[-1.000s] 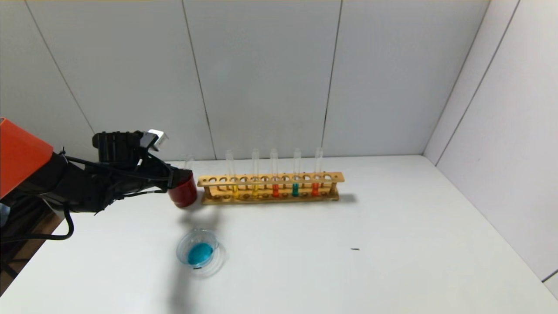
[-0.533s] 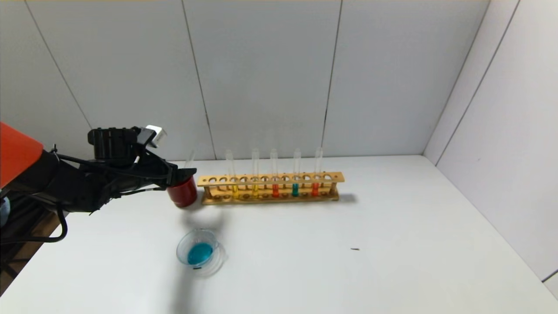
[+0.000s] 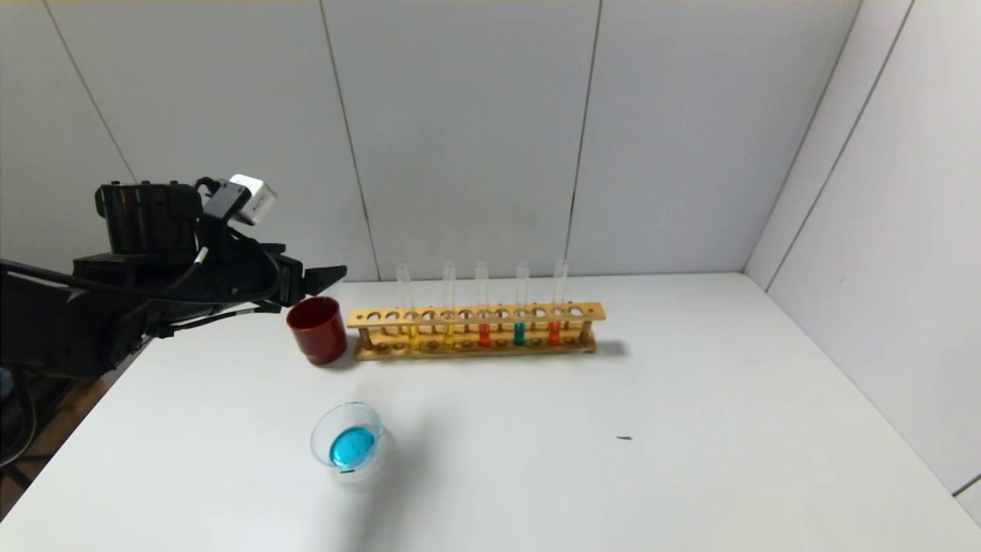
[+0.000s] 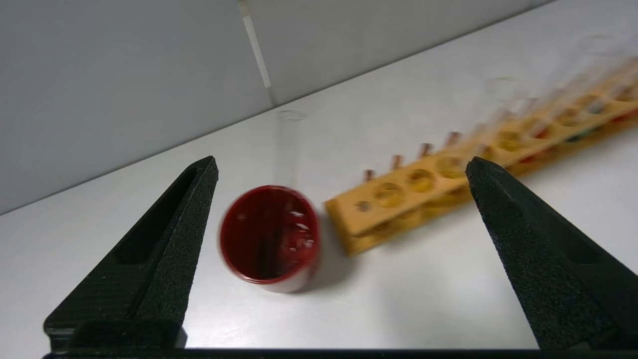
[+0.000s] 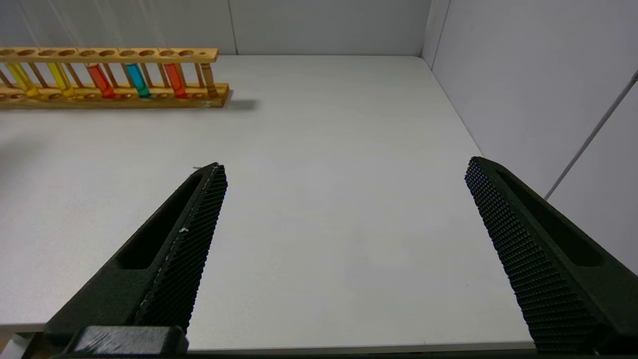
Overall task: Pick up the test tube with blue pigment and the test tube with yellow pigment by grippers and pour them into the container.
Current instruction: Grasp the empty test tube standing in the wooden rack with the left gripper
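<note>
A wooden rack (image 3: 475,331) stands on the white table (image 3: 651,429), long side toward the back wall (image 3: 460,138), its top bar pierced by a row of round holes. 2 tubes of orange-red liquid (image 3: 483,334) stand upright in the rack, 1 near its middle and 1 toward its right end. A dark red cup (image 3: 316,330) stands upright just beside the rack's left end, and an empty clear tube (image 4: 288,149) rises from the cup's far side. A small dark speck (image 3: 625,438) lies on the table in front of the rack's right end, well apart from it.
</note>
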Controlling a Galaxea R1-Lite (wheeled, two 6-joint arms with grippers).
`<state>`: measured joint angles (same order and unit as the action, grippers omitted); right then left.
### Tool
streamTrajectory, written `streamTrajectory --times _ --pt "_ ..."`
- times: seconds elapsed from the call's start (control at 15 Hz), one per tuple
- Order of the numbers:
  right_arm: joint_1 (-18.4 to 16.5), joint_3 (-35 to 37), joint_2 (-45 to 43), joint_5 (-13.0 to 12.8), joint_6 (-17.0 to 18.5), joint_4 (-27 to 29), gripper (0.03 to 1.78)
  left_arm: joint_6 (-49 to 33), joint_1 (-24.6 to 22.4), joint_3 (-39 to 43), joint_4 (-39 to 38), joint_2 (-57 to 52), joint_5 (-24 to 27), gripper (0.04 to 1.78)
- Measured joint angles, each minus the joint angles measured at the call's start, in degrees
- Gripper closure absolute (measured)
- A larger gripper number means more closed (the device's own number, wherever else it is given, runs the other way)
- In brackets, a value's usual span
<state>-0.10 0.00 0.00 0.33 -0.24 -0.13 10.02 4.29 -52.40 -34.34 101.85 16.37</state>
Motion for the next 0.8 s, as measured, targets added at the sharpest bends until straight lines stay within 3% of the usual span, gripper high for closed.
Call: streamTrajectory --times 0.33,0.8 --pt "0.00 0.00 0.00 -0.02 0.00 -0.02 0.06 -5.21 7.11 6.47 -0.39 -2.96 -0.28 0.07" --pt "0.00 0.00 0.00 0.00 0.02 -0.02 0.06 -12.63 8.66 6.29 -12.02 6.61 -0.30 0.07"
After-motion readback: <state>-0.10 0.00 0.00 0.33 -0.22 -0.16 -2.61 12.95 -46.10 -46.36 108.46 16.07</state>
